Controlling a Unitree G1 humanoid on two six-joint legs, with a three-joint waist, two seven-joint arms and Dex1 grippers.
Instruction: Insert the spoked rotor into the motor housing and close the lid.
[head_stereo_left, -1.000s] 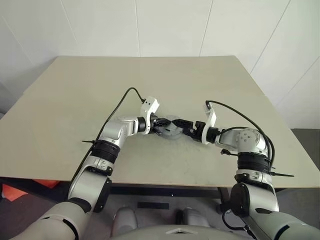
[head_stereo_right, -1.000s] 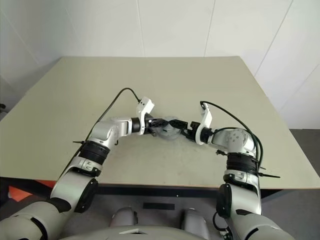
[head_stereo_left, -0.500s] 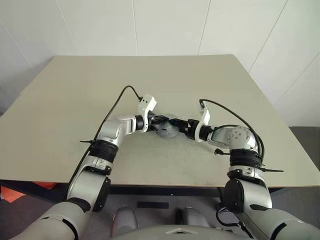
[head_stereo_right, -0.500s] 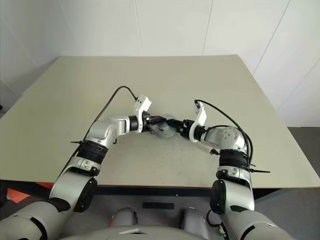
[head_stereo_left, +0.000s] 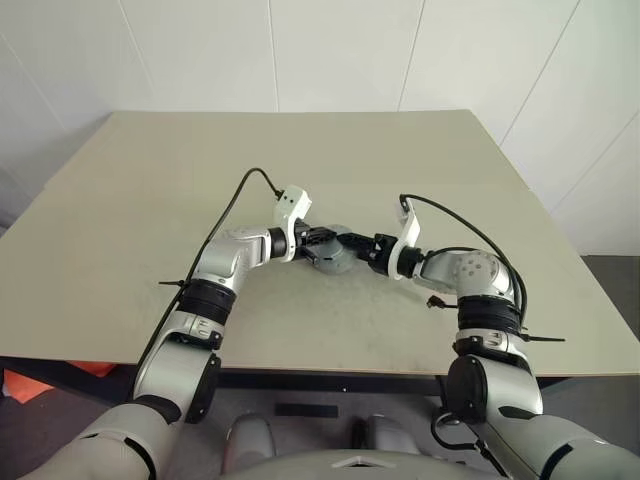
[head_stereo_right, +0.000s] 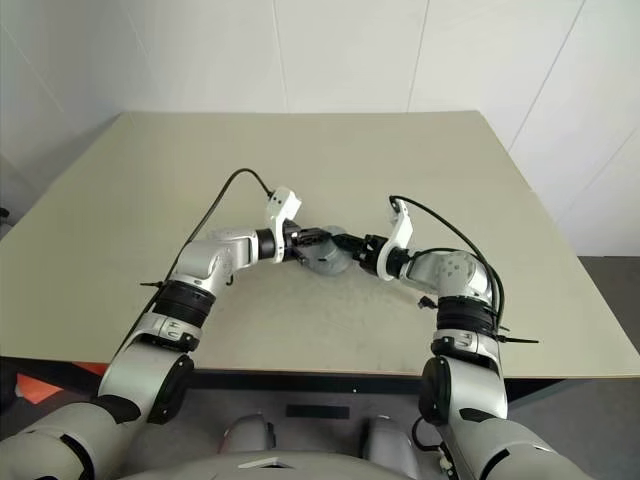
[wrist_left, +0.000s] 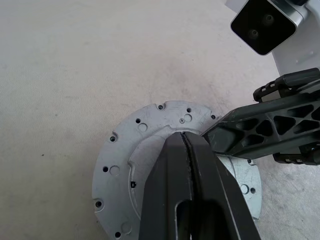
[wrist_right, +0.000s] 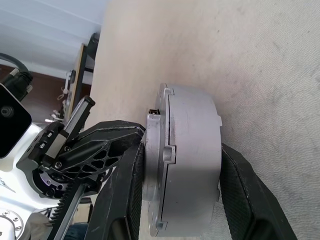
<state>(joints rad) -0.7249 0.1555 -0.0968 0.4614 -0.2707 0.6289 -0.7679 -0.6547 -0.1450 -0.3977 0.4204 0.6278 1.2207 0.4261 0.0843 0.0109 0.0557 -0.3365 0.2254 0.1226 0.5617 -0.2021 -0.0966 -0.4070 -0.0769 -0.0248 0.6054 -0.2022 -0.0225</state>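
The motor housing (wrist_right: 195, 145) with the flat grey lid (wrist_left: 125, 165) on it is at mid-table between both grippers (head_stereo_left: 336, 256). My right gripper (wrist_right: 182, 167) is shut on this stack. One of its fingers (wrist_left: 260, 130) lies across the lid's face and the other is against the housing's base. My left gripper (wrist_left: 186, 137) is shut, with its joined tips resting on the middle of the lid. Copper windings do not show under the lid. The spoked rotor is hidden.
The beige table (head_stereo_left: 300, 150) stretches wide around the two arms. Its front edge (head_stereo_left: 330, 368) runs close below them. A black cable (head_stereo_left: 240, 195) loops from the left wrist camera, and another cable (head_stereo_left: 470, 228) loops from the right one.
My right gripper's fingers have closed from wide open onto the housing and lid. The left gripper has stayed shut on the lid's face.
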